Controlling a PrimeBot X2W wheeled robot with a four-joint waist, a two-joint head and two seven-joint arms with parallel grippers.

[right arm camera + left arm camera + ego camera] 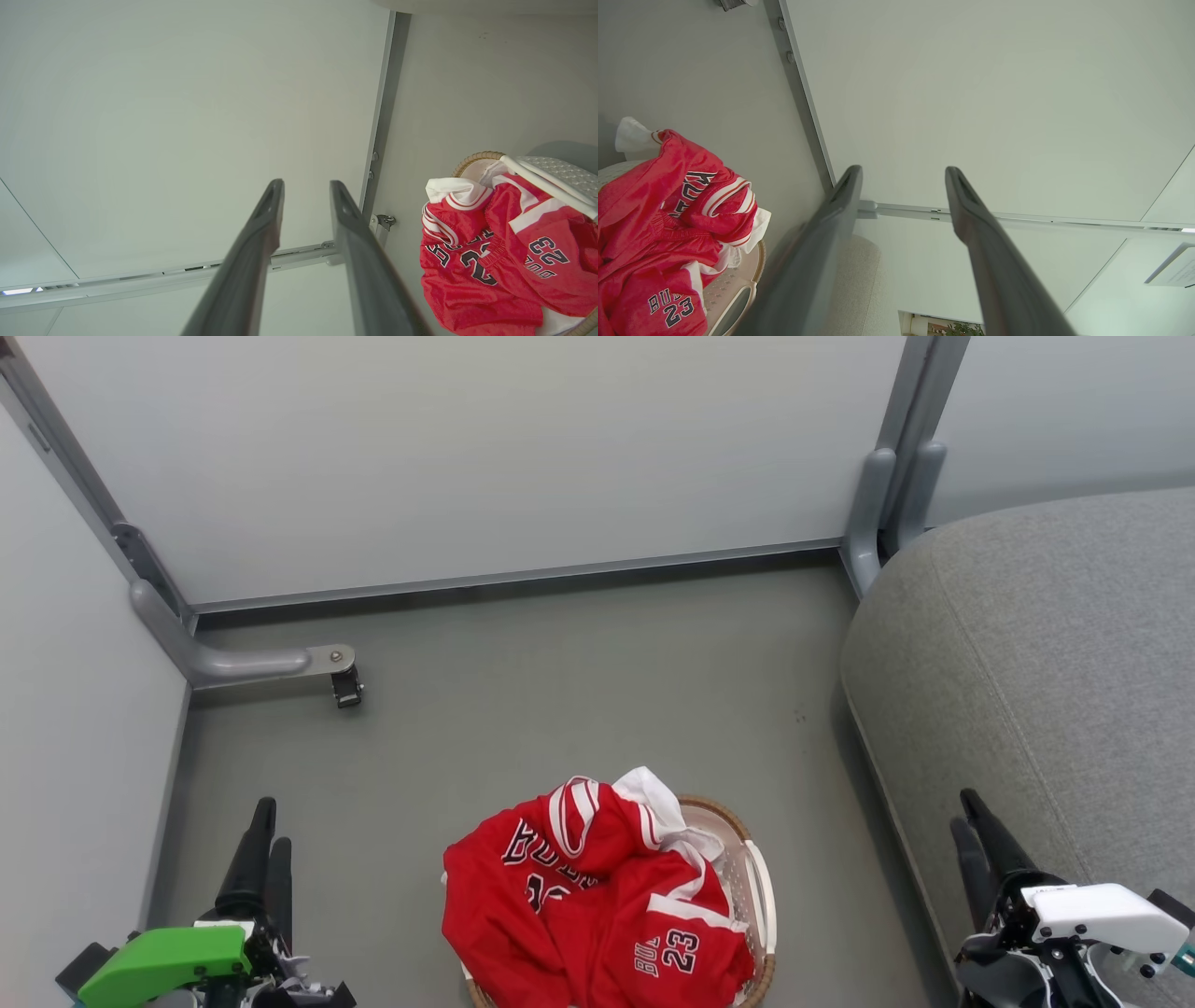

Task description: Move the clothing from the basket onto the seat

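The clothing [588, 905] is a red heap with "BULLS" lettering and a 23, piled in the basket [761, 882] and spilling over its left rim at the bottom centre of the head view. The grey seat [1046, 663] fills the right side. My left gripper [271, 831] is at the lower left, well left of the basket, open and empty. My right gripper [963, 810] hovers at the lower right by the seat's edge, its fingers a narrower gap apart and empty. The left wrist view shows the left gripper [903, 175], the clothing [658, 242] and the basket [733, 289]. The right wrist view shows the right gripper [306, 186] and the clothing [490, 261].
Pale partition panels on metal frames close off the back and left. A frame foot with a caster [344, 686] juts onto the grey floor [579, 691] at the left. A bit of white fabric [653, 793] sticks out at the top of the heap.
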